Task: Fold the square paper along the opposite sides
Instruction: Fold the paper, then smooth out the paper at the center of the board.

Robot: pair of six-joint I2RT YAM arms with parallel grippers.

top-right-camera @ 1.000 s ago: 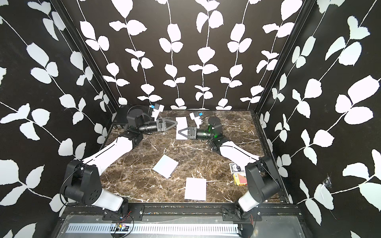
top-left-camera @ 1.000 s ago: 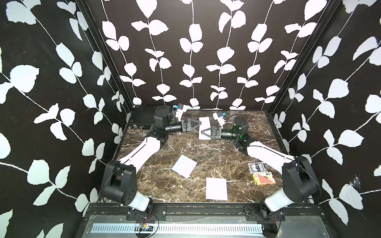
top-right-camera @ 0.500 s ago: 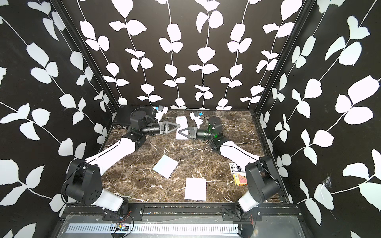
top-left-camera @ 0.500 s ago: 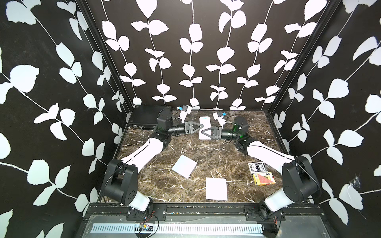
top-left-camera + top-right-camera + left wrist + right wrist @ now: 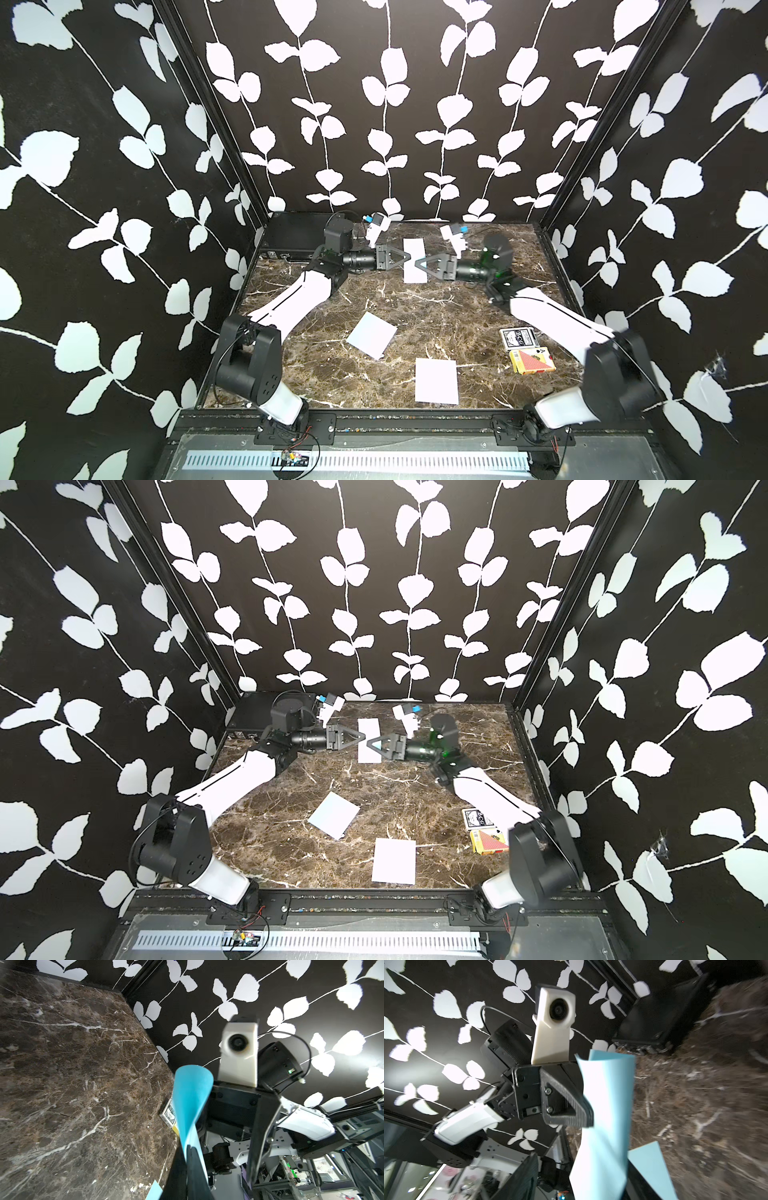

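1. The square paper is held clear of the marble table at its far end. It is level with the black box and off to the box's side, and the left arm's wrist is seen between box and sheet.
2. In both top views the paper is seen as a narrow white strip. In the wrist views it is shown pale blue and curled, and a crease cannot be made out.
3. The left gripper is clamped on the edge of the paper that is turned toward the box. In the left wrist view the blue sheet is pinched between the dark fingertips.
4. The right gripper is set against the paper from the side away from the box. In the right wrist view its jaws are seen apart with the sheet hanging in the gap, and whether a finger touches the paper cannot be told.
5. Each gripper is faced directly by the other, tip to tip, with only the sheet between them.
6. Two more sheets are laid flat well apart from the box, toward the front rail: a tilted sheet and, nearer the rail, a straight sheet.
7. Two card packs – a dark pack and a red-and-yellow pack – are placed just beside one another at the side of the table farthest from the box. In the top views the right forearm is seen running just beside them.
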